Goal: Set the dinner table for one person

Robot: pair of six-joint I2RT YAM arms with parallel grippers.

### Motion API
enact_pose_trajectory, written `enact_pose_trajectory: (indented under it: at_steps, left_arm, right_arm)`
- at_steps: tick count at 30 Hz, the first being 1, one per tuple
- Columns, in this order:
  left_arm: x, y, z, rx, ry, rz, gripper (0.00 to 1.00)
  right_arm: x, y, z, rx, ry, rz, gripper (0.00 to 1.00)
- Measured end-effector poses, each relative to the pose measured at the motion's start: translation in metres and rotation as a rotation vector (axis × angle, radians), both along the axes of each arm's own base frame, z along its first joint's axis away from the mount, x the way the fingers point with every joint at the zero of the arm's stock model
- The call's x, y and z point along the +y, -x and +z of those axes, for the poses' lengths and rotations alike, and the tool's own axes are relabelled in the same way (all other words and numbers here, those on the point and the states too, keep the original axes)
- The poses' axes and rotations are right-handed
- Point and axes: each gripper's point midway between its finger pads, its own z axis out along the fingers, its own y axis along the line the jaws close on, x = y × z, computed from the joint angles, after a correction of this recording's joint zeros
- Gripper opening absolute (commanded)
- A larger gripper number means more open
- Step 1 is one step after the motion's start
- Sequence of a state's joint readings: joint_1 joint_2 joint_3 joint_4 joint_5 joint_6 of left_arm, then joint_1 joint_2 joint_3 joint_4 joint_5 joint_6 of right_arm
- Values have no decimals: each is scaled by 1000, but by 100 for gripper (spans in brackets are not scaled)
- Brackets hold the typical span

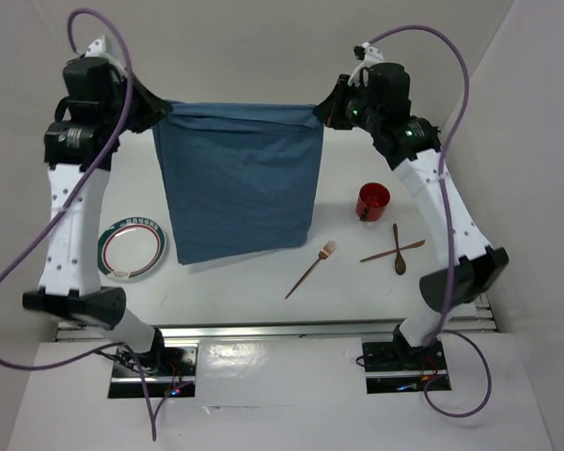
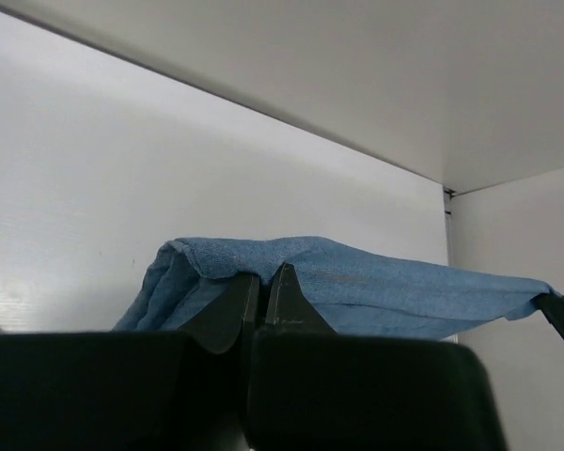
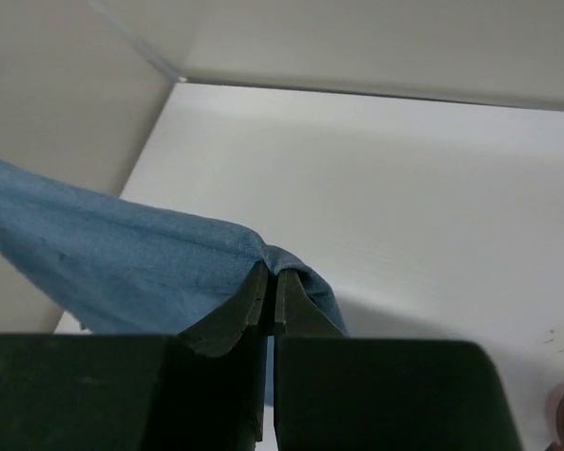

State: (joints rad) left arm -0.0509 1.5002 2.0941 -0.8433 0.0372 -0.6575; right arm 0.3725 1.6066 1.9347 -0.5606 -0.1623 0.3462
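**Both claws pinched on the mat, mid-spread**

Left gripper [image 1: 160, 111] and right gripper [image 1: 324, 111] each have their jaws squeezed tight on a top corner of the blue mat [image 1: 240, 178], and wrist cams confirm it. The dinner table [image 1: 235, 287] fills the top view. The mat hangs btw the arms from 12 o'clock down to centre, and its lower edge looks to rest on the table.

Going outward: plate [image 1: 132, 250] at 8, red mug [image 1: 372, 200] at 3, fork [image 1: 311, 269] at 5, wooden spoon [image 1: 399, 252] crossed w/ a wooden stick at 4. All are off the mat.

Imo this is the lay-the-mat step, nothing placed yet. Next move prob needs both arms lowering together, cloth kept taut so it lands flat, then release.
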Motion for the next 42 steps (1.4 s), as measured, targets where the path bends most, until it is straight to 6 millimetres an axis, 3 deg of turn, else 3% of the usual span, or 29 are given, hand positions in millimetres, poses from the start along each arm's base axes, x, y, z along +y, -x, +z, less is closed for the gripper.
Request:
enact_pose_trajectory:
  at_steps: [2,5,6,7,8,9,10,12,14,17,20,21,22,23,24,26,28,31,35,38,42]
  left_arm:
    - [-2,-33,-18,37,-2,0,0]
    - [-5,-96,-57,94,-8,-2,0]
    - [-6,-118,-73,115,-11,1,4]
    - [-6,-142,-93,137,-13,5,26]
    - [-6,-159,-114,165,-19,3,77]
    - [-7,-176,-137,192,-23,2,95]
    - [-6,-189,-160,223,-24,4,100]
    - [-1,-201,-205,302,-19,17,100]
    - [6,-202,-234,361,-19,28,100]
    - [13,-192,-252,409,-14,35,100]
    - [14,-162,-259,459,-5,31,83]
    - [12,-148,-260,479,-3,25,75]
    - [9,-133,-261,497,-4,18,50]
    - [3,-115,-262,507,-7,5,41]
    - [-4,-100,-264,518,-2,-6,32]
    - [-25,-58,-275,565,-3,-57,9]
    - [-50,-19,-294,615,7,-111,0]
    - [-82,34,-340,740,33,-192,0]
    - [-85,79,-398,925,66,-164,0]
    - [-84,85,-416,979,76,-125,0]
    - [-82,68,-426,992,58,-93,0]
  right_arm:
    - [-4,-30,-23,42,10,-16,0]
    - [-10,-83,-73,119,20,-39,0]
    - [-12,-101,-91,146,20,-46,0]
    - [-12,-119,-116,183,21,-49,11]
    - [-13,-133,-137,219,14,-51,27]
    - [-15,-150,-161,254,12,-55,43]
    - [-16,-164,-182,288,7,-63,69]
    - [-24,-185,-221,345,-5,-78,88]
    - [-37,-187,-253,420,-11,-98,94]
    - [-54,-180,-272,482,-21,-120,90]
    - [-68,-158,-276,523,-19,-135,61]
    - [-69,-148,-276,538,-14,-134,46]
    - [-68,-136,-275,547,-7,-129,38]
    - [-65,-121,-277,563,-1,-121,33]
    - [-60,-108,-278,573,13,-107,21]
    - [-46,-80,-281,589,49,-73,12]
    - [-26,-53,-289,608,93,-26,6]
    - [5,-18,-314,651,163,52,5]
    - [17,17,-349,734,225,104,5]
    - [11,17,-361,757,238,90,5]
    - [5,14,-376,775,255,78,3]
